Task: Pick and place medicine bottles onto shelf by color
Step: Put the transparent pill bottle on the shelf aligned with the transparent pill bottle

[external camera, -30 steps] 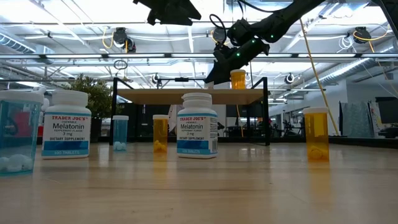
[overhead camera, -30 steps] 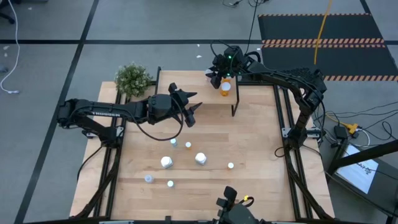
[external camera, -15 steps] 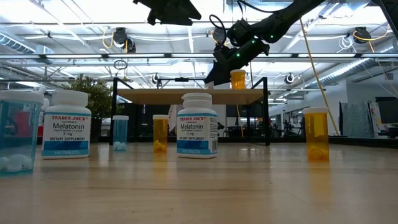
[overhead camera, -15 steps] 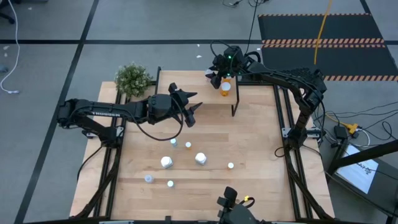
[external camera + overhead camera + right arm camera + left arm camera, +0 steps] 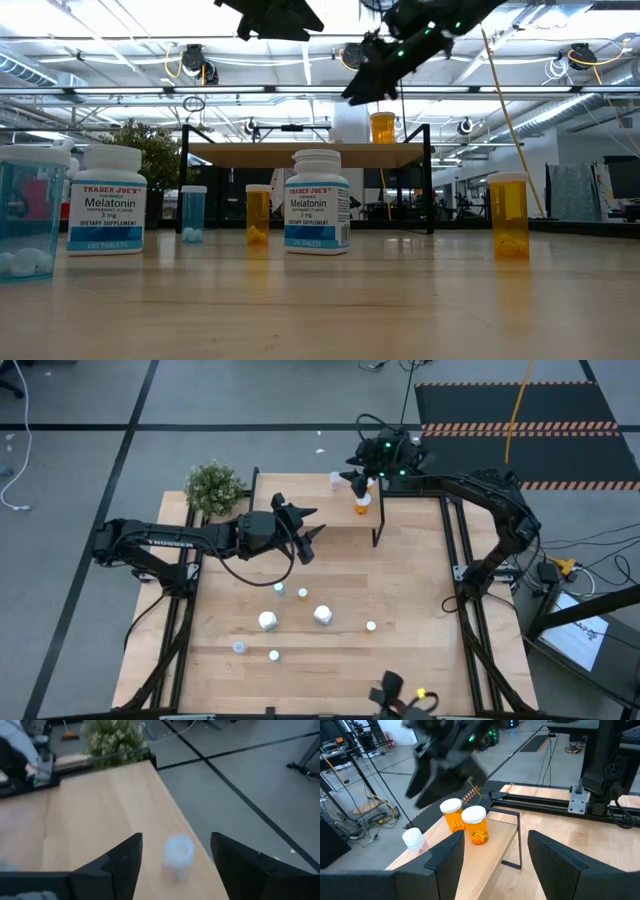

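Rising off the shelf (image 5: 300, 153), the right gripper (image 5: 363, 468) now hangs higher above the board's far right end than it did a second ago, when it sat low and close over the pale bottle (image 5: 382, 127) there; its fingers (image 5: 122, 862) stand apart and hold nothing, and the bottle stands upright on the shelf on its own. In the left wrist view two orange bottles (image 5: 474, 824) stand side by side on that end of the shelf, with a pale bottle (image 5: 413, 840) a little apart from them, and the right arm is a dark blur above them. The left gripper (image 5: 312, 538) has not shifted — it hovers in the air over the middle of the table, beside the shelf's near edge, jaws parted and empty. The rest of the medicine bottles have not moved on the tabletop (image 5: 410, 590): two white melatonin bottles (image 5: 317, 201), a blue one (image 5: 193, 213), two orange ones (image 5: 509, 215) and another blue one at the left edge of the low view. A small potted plant (image 5: 213, 486) sits at the far left corner.
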{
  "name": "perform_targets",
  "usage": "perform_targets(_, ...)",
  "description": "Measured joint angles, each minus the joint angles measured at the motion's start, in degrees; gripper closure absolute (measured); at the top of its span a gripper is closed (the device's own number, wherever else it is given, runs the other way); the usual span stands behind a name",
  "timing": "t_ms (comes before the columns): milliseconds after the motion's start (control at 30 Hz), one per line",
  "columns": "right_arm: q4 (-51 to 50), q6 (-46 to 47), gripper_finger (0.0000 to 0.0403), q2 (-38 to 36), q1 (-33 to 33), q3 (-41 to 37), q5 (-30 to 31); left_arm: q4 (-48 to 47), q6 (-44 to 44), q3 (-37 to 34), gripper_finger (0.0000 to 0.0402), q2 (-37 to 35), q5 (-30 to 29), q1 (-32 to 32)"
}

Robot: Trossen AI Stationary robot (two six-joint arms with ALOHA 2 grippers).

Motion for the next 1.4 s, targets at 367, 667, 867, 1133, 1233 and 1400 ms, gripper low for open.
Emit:
perform_targets(367, -21.30, -2.85, 0.0249, -13.07, 0.00, -1.71, 11.16, 0.00, 0.02, 0.00, 0.0181, 0.00, 0.16, -0.15)
perform_targets(667, -8.39, -2.20, 0.0326, -19.45, -0.04, -16.78, 13.42, 0.96, -0.04, -0.02, 0.0181, 0.00, 0.68, -0.15)
perform_targets(867, -2.78, -1.91, 0.0366, -17.93, -0.06, -21.20, 13.34, 0.96, -0.48, -0.02, 0.0181, 0.00, 0.73, -0.48)
perform_targets(1133, -0.39, -2.41, 0.0399, -15.21, -0.48, -21.23, 13.38, 1.02, -0.52, -0.02, 0.0181, 0.00, 0.76, -0.48)
perform_targets(1233, 1.63, -2.41, 0.0402, -13.64, -0.71, -21.23, 13.34, 1.03, -0.55, -0.02, 0.0181, 0.00, 0.78, -0.48)
perform_targets(1400, 3.76, -2.47, 0.0402, -11.72, -0.92, -21.23, 13.27, 0.98, -0.50, -0.02, 0.0181, 0.00, 0.77, -0.48)
